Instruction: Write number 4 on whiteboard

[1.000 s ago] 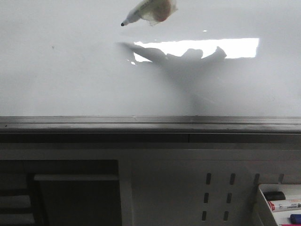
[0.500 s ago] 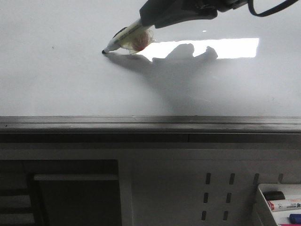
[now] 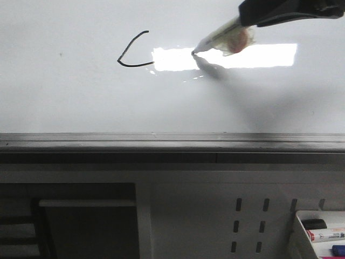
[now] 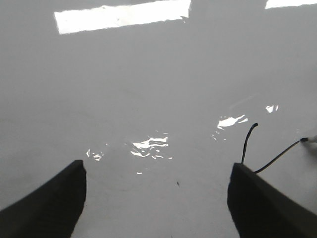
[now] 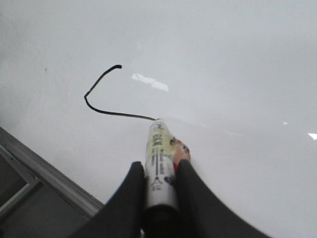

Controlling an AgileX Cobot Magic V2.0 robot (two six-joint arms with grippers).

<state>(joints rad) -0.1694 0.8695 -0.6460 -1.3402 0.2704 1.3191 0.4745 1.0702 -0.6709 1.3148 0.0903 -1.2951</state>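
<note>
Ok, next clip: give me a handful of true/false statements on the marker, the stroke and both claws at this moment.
1. The right claw grips a white-barrelled marker pen. True.
2. The thin black hand-drawn number 4 is complete. False: only the curved angled stroke shows; no long vertical stroke.
3. The left claw holds a second marker. False: it is open and empty.
4. The marker tip sits at the bright glare on the large glossy white whiteboard. True.
</note>
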